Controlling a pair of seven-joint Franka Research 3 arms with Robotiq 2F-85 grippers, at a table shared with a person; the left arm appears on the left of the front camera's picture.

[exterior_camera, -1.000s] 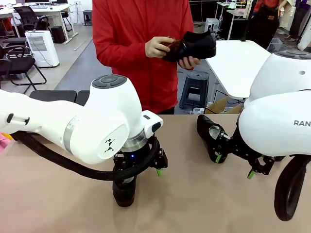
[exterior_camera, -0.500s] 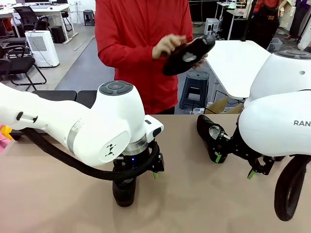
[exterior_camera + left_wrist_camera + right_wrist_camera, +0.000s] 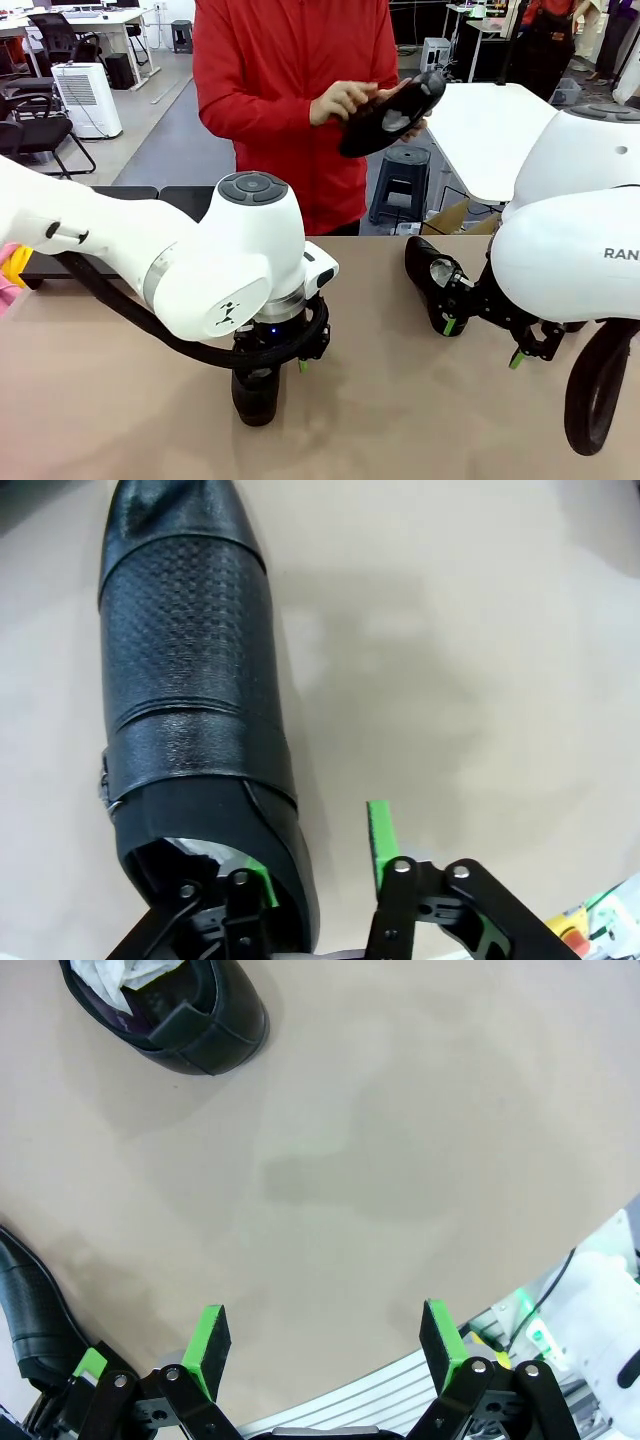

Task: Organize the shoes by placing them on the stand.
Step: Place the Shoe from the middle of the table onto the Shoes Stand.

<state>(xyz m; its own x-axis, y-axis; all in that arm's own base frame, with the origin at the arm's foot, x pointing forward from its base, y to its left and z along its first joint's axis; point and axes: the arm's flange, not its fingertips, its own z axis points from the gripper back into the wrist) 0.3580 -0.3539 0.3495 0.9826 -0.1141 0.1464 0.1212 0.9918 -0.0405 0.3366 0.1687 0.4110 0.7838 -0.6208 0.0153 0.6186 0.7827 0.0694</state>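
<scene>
The left tool stands half-closed astride the side wall of the nearest shoe at its heel. One green pad is down inside the opening and the other is outside, where a strip of bench shows between it and the leather, so nothing is clamped yet. The shoe runs straight away from the fingers, its toe the far end. The likeliest failure is a poor bite. A grip on a single thin wall so far back leaves nearly the whole shoe hanging forward of the pads, so on lifting the toe may droop and swing. The glossy leather may also slide out, or the collar may fold instead of taking the load. The stand lies beyond this tool, behind its own arm, so a swinging shoe could clip a platform edge or land crooked. The right tool hangs wide open over bare bench, with a second shoe ahead of it and off to one side. Moving it carelessly could knock that shoe. Farther off, a person holds a third shoe above the far edge, and a hand coming in could cross either arm's path.
</scene>
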